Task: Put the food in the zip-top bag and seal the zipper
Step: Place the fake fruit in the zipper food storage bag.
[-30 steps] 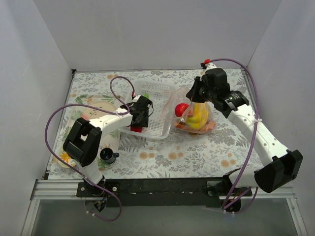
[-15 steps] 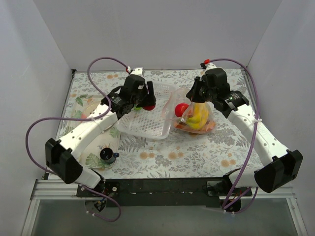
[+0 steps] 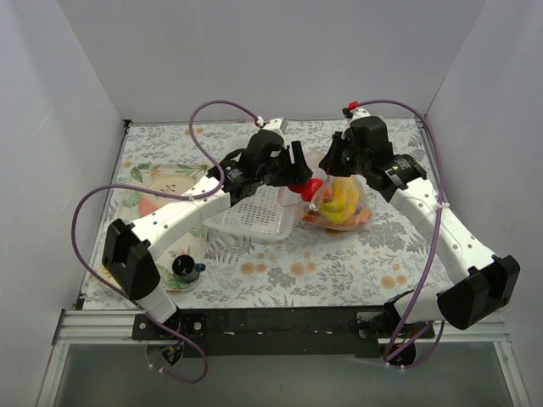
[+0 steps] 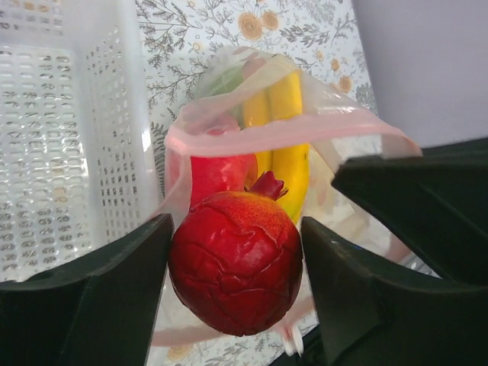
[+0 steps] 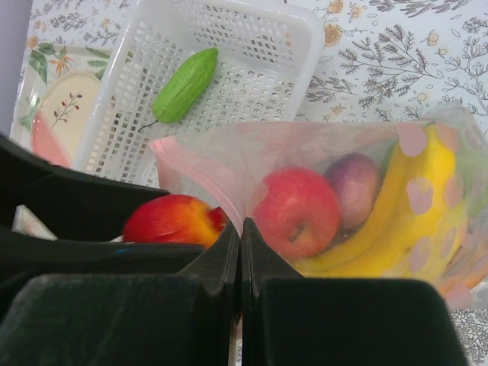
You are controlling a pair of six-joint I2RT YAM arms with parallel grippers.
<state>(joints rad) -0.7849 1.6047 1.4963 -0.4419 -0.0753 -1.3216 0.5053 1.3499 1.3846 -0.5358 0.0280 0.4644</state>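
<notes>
My left gripper (image 4: 233, 238) is shut on a round red toy fruit (image 4: 236, 263) with a small crown and holds it just at the open mouth of the zip-top bag (image 4: 229, 137). In the top view the left gripper (image 3: 296, 175) is beside the bag (image 3: 339, 205). My right gripper (image 5: 240, 229) is shut on the bag's pink zipper strip (image 5: 200, 171) and holds the mouth up; it also shows in the top view (image 3: 333, 161). Inside the bag lie a red apple (image 5: 296, 212), a purple onion (image 5: 352, 187) and a yellow banana bunch (image 5: 408, 217). A green cucumber (image 5: 185, 84) lies in the basket.
The white slotted basket (image 3: 254, 216) stands left of the bag, under my left arm. A floral plate (image 3: 165, 186) lies at the far left. A small black object (image 3: 184, 269) sits near the front left. White walls close in three sides.
My left arm lifted the red fruit out of the basket and carried it right to the bag's mouth. My right gripper stayed put, holding the bag.
</notes>
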